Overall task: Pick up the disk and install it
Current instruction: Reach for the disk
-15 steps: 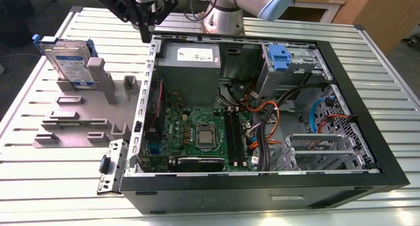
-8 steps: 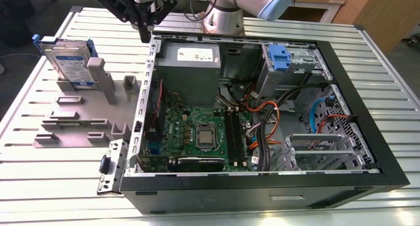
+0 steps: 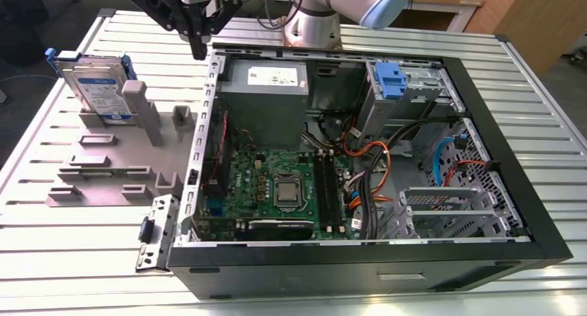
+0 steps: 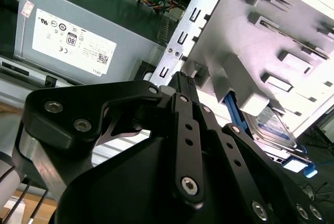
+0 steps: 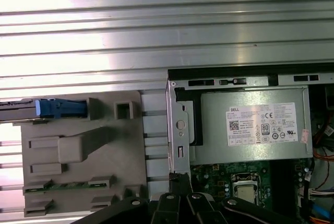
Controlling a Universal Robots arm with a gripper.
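The disk [image 3: 98, 89] is a silver drive with a white-and-blue label and blue rails. It stands on edge in a slot at the far end of the grey holder block [image 3: 101, 172], on the exterior view's left. It shows past the holder in the second wrist view [image 4: 272, 126] and edge-on in the first wrist view [image 5: 20, 106]. My gripper [image 3: 197, 49] hangs over the case's back left corner, to the right of the disk and apart from it. Its black fingers [image 4: 183, 85] point down, shut with nothing between them; their tips [image 5: 180, 181] sit above the case wall.
The open computer case [image 3: 477, 123] lies on the slatted metal table [image 3: 55, 261]. Inside are a grey power supply [image 3: 266, 89], the motherboard [image 3: 280, 185], cables, and a drive cage with a blue latch [image 3: 390, 79]. The arm's base [image 3: 312, 24] stands behind the case.
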